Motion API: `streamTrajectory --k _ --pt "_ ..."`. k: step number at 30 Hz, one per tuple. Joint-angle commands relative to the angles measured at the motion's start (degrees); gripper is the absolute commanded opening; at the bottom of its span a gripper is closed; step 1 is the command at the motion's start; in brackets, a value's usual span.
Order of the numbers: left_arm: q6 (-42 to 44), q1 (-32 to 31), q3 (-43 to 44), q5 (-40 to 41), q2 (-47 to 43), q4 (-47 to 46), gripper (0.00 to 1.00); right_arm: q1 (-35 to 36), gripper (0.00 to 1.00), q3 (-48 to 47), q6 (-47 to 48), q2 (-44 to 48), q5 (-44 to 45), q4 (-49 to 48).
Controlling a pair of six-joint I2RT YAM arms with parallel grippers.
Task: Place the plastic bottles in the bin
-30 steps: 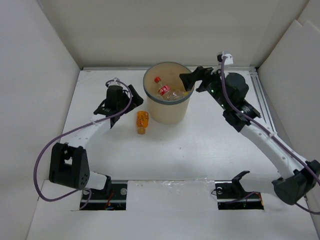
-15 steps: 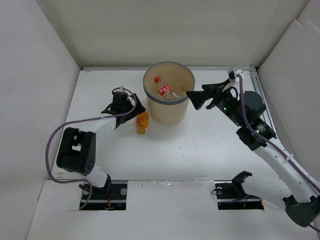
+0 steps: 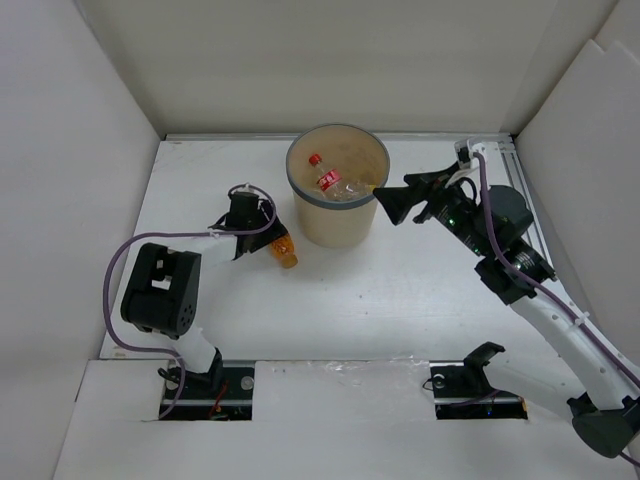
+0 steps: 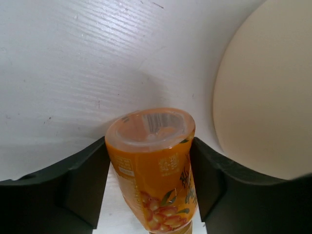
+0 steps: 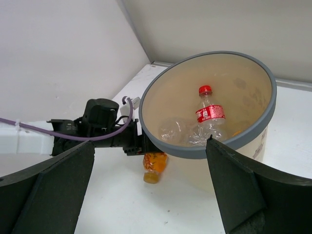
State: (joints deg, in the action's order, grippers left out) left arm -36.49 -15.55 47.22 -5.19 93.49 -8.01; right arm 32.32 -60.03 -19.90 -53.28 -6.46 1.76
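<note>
While five of the task's things cannot all be made out, the short orange bottle (image 3: 285,252) is plain: it lies on its side on the table (image 3: 400,300), just beside the left foot of the bin (image 3: 335,225), towards the far edge and a little left of the middle. The left gripper (image 4: 148,151) has it. In the left wrist view one dark finger presses each flank of the bottle, the jaws drawn in narrow around its body and the tan wall of the bin close on the right.

Inside the bin a clear bottle with a red cap and red label (image 3: 325,178) lies slanted against the far wall. Beside it are other clear bottles (image 5: 178,130), crumpled together so that their number cannot be told. The bin stands upright near the middle of the far edge, its grey rim band showing all the way round.

On the bin's right side, the right gripper (image 3: 383,203) hangs in the air just outside the rim and well above it. Its jaws are spread wide with nothing between them, and it points towards the bin.
</note>
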Motion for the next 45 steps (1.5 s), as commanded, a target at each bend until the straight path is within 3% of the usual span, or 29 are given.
streamTrajectory --k 1,5,6,7,10,15,18,22,25,32,43,45 --pt "-0.16 0.17 -1.17 1.15 0.64 -0.17 0.54 0.38 0.99 0.0 -0.31 0.81 -0.66 -0.88" --pt "-1.91 0.17 -1.17 1.15 0.64 0.62 0.42 0.38 0.99 0.0 -0.84 0.81 -1.18 -0.88" --pt "-1.92 0.17 -1.17 1.67 0.64 1.15 0.34 0.38 0.99 0.0 -0.84 0.81 -1.71 -0.88" --pt "-2.61 0.17 -1.17 1.68 0.64 1.76 0.16 0.38 0.99 0.0 -0.84 0.81 -1.72 -0.88" --pt "-3.76 0.17 -1.78 3.34 -2.34 3.61 0.0 0.38 0.99 0.0 -0.84 0.81 -3.46 -0.36" --pt "-4.29 0.17 -4.42 4.49 -19.87 4.85 0.0 3.27 0.99 -0.52 1.0 -1.03 -9.0 -0.35" --pt "-2.19 0.17 -5.21 1.16 -28.87 4.06 0.0 6.7 0.99 -1.22 2.76 -3.66 -12.87 -1.67" --pt "0.53 0.17 -1.18 -0.6 -40.73 8.44 0.0 10.31 0.99 -1.23 2.76 -8.67 -16.3 -5.0" --pt "3.87 0.17 1.99 -10.05 -45.83 7.41 0.0 11.71 0.99 -1.93 -0.91 -13.84 -21.2 -10.78" --pt "1.96 0.17 3.67 -24.24 -52.01 -1.21 0.0 14.96 0.99 -8.68 -8.83 -26.94 -27.99 -24.33" --pt "-1.74 0.17 -0.37 -23.2 -57.98 -13.51 0.0 18.22 0.98 -10.99 -20.34 -34.52 -31.77 -39.37" --pt "-2.27 0.17 -1.6 -21.88 -58.6 -14.75 0.0 18.22 0.9 -10.46 -20.97 -34.53 -32.39 -40.17"
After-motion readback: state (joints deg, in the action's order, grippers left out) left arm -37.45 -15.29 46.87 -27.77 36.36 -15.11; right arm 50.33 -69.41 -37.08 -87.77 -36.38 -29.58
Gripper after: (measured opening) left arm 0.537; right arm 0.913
